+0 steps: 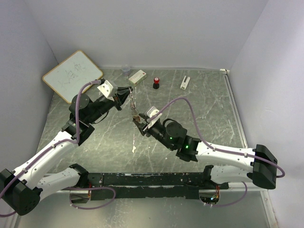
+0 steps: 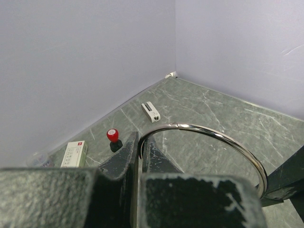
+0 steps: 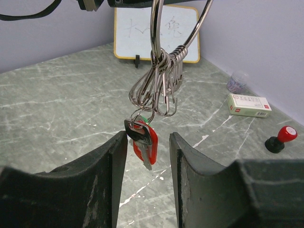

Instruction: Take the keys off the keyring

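My left gripper point(image 1: 124, 90) point(image 2: 139, 142) is shut on the keyring point(image 2: 213, 135) point(image 1: 131, 100) point(image 3: 154, 28), a silver ring held up above the table. Several silver snap clips point(image 3: 161, 90) dangle from its lowest part. The keys point(image 3: 145, 137) point(image 1: 136, 115) hang in a bunch from the clips: a red head and a green head behind, a dark flat head on the left. My right gripper point(image 3: 148, 135) point(image 1: 137, 121) is open, one finger on each side of the keys. The dark head is close to the left finger point(image 3: 116, 156); a clear gap remains on the right.
A whiteboard point(image 1: 72, 75) leans at the back left corner. Along the back wall stand a clear cup point(image 1: 126, 70), a white box point(image 1: 137, 77), a black stamp with a red cap point(image 1: 156, 83) and a small white block point(image 1: 185, 82). A white scrap point(image 1: 135, 148) lies mid-table.
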You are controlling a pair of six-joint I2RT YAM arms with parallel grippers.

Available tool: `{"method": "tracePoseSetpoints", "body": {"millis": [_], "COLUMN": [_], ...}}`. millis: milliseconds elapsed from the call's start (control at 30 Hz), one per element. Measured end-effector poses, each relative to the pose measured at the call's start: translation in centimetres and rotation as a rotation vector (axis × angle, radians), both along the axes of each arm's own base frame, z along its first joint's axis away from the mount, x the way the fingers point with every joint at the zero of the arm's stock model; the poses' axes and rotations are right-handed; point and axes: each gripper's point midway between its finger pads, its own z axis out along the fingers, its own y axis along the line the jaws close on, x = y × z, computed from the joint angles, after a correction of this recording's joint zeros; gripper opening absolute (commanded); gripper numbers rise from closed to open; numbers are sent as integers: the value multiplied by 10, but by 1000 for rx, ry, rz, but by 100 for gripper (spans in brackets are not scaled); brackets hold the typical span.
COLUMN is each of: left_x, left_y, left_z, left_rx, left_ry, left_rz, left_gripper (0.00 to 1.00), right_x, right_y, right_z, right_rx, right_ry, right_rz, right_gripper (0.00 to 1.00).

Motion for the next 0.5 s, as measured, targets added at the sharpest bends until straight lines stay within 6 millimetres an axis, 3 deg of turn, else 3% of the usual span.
{"method": "tracePoseSetpoints", "body": {"millis": [333, 500], "left_x": [0, 0], "left_y": [0, 0], "left_z": [-1, -2], "left_rx": [-3, 0], "left_ry": [-3, -1], "left_rz": [-1, -1], "left_gripper": [7, 7], "right_x": [4, 7], "right_y": [-3, -6], "right_z": [-1, -2], "right_rx": [-8, -12], "right_ry": [-3, -4], "right_rz": [-30, -50], "right_gripper": [0, 0]}}
